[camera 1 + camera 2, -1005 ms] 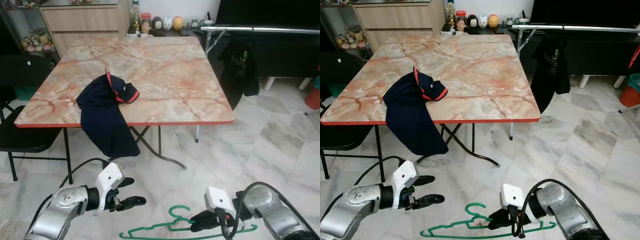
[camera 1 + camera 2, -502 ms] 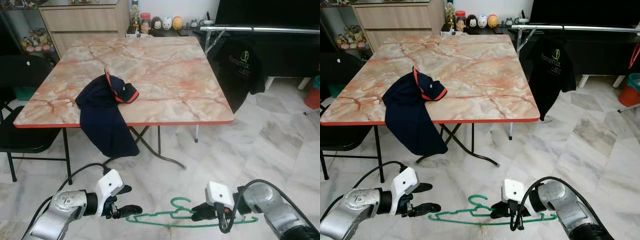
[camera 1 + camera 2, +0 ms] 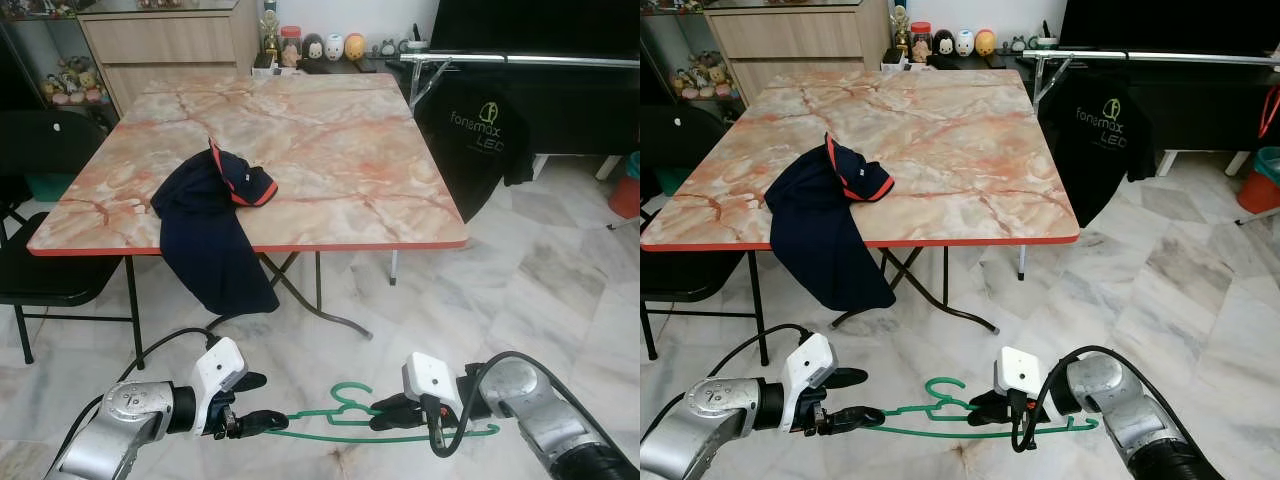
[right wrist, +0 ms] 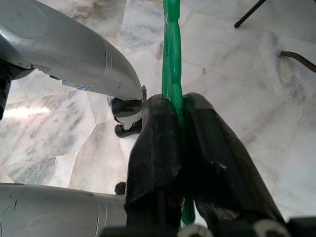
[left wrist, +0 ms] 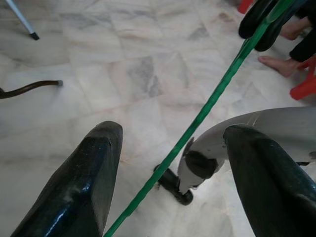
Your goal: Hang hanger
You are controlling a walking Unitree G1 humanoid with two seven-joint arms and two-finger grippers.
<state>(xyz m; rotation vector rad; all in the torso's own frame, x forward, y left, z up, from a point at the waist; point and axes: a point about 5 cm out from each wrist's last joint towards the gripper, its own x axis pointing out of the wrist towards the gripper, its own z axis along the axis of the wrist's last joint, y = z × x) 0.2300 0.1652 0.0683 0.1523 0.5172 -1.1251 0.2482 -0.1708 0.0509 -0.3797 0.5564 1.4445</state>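
Left eye view: right gripper (image 3: 385, 411) clamps green hanger (image 3: 400, 436) above marble floor (image 3: 560, 290), left gripper (image 3: 262, 400) spread around its tip, before marble table (image 3: 330, 140) with navy shirt (image 3: 208, 235) over its front edge.

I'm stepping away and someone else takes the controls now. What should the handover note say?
Right gripper: shut on the green hanger near its neck, holding it above the floor.
Left gripper: open, fingers on either side of the hanger's left end, not clamped.
Navy shirt: draped over the table's front edge.
Clothes rail: beyond the table to the right, carrying a black shirt.
Done: hanger picked up.
Left: hang the hanger on the rail.
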